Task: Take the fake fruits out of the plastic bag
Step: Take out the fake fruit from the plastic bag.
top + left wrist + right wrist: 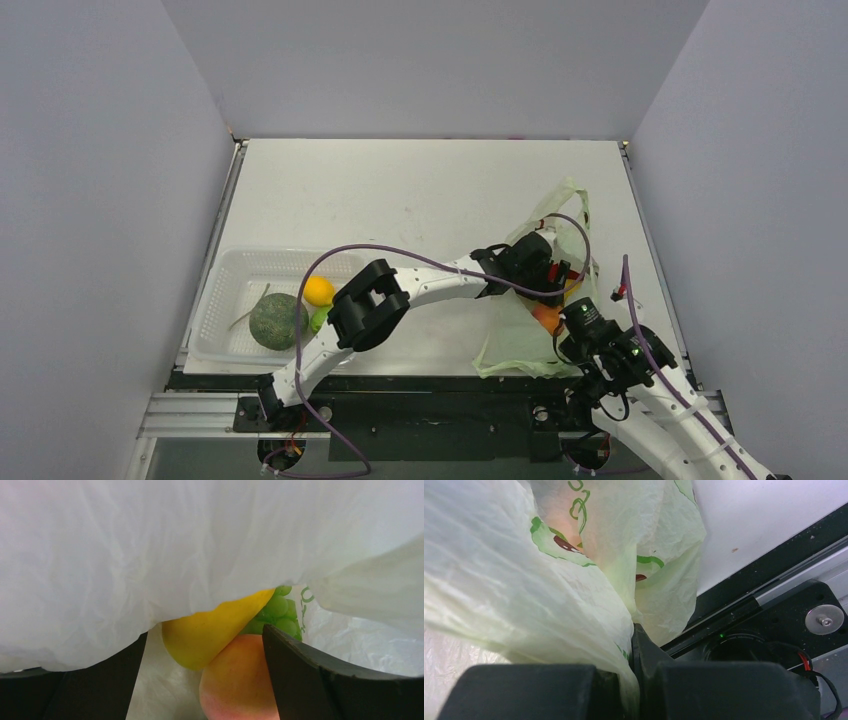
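- The left tool reaches inside the plastic bag, fingers apart. Straight ahead in the gap sit a yellow fruit and, below it, a peach-coloured fruit, with green grapes just behind.
- The yellow fruit's long axis runs on a slant, from low on the left to a pointed tip up on the right. It crosses the gap rather than lining up with the fingers (a straight close would likely take it across its belly).
- The bag's film sags over the top of the opening and hides the upper part of the yellow fruit.
- The right tool is clamped on a fold of the bag near the desk's front edge, so the left arm is the one placed to pick.
- At least three fruits already lie in the latticed basket at the far left: an orange-yellow fruit, a dull green round fruit and a bright green one partly hidden by the left arm, well apart from the bag.
- The bag carries green scrollwork and red-brown marks. I can read no word or brand in them.
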